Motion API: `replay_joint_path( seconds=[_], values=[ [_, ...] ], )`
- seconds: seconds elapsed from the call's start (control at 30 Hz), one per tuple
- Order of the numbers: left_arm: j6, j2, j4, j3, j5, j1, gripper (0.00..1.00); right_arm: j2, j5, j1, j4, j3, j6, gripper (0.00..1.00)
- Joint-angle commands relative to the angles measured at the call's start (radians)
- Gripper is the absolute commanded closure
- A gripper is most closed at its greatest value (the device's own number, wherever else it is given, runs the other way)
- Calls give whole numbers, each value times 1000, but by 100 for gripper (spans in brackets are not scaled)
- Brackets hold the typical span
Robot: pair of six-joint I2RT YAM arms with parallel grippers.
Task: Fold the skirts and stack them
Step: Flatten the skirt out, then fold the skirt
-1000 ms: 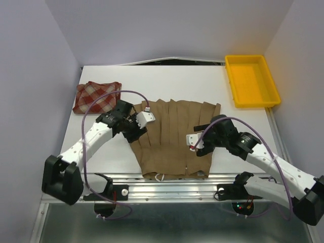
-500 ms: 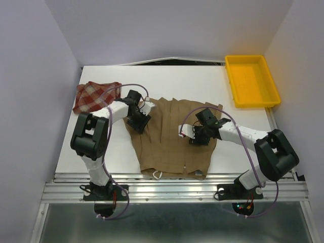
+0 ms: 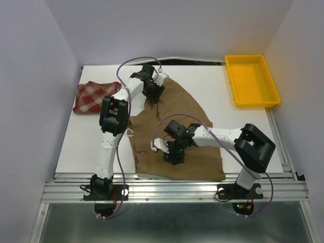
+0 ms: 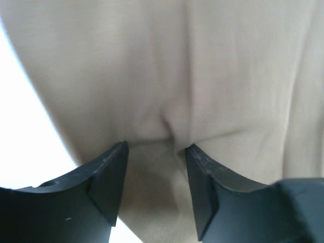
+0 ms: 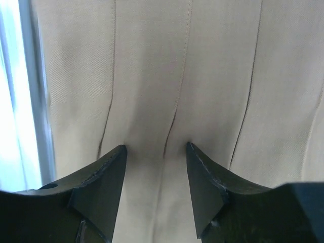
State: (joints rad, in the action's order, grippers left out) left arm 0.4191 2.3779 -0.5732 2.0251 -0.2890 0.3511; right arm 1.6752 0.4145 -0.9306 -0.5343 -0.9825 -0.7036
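My left gripper (image 4: 156, 147): jaws apart, tips on the tan skirt (image 3: 185, 104), with a small pucker of cloth risen between them. Whether they pinch it I cannot tell. My right gripper (image 5: 156, 147): jaws parted and pressed onto flat pleats with nothing gathered between them, so released.

From above, the left gripper sits at the tan skirt's far tip and the right gripper on its near middle. The tan skirt lies unevenly spread on the table (image 3: 91, 136), from far centre down to the near right edge. The plaid skirt (image 3: 97, 96) lies bunched at the far left, apart from it.

Handling, as I judge it: the cloth is light, limp and pleated. It will sag and drag rather than hold a shape. I would take it at a hem corner or the waistband, pinching all layers together.

Count: two skirts, one yellow tray (image 3: 250, 81) at the far right, two grippers.
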Motion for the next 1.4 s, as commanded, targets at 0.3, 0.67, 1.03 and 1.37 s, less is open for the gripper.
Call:
replay_joint_path(
  seconds=[0.3, 0.67, 1.03, 1.37],
  values=[
    [150, -468, 39, -332, -13, -31, 35, -143, -111, 223, -49, -96, 164, 41],
    [43, -632, 154, -712, 31, -73, 35, 41, -158, 400, 91, -304, 136, 36],
    [81, -594, 159, -687, 62, -132, 27, 440, -183, 450, 309, -778, 52, 22],
    [106, -562, 107, -689, -10, -173, 31, 712, -235, 460, 382, -940, 15, 25]
  ],
)
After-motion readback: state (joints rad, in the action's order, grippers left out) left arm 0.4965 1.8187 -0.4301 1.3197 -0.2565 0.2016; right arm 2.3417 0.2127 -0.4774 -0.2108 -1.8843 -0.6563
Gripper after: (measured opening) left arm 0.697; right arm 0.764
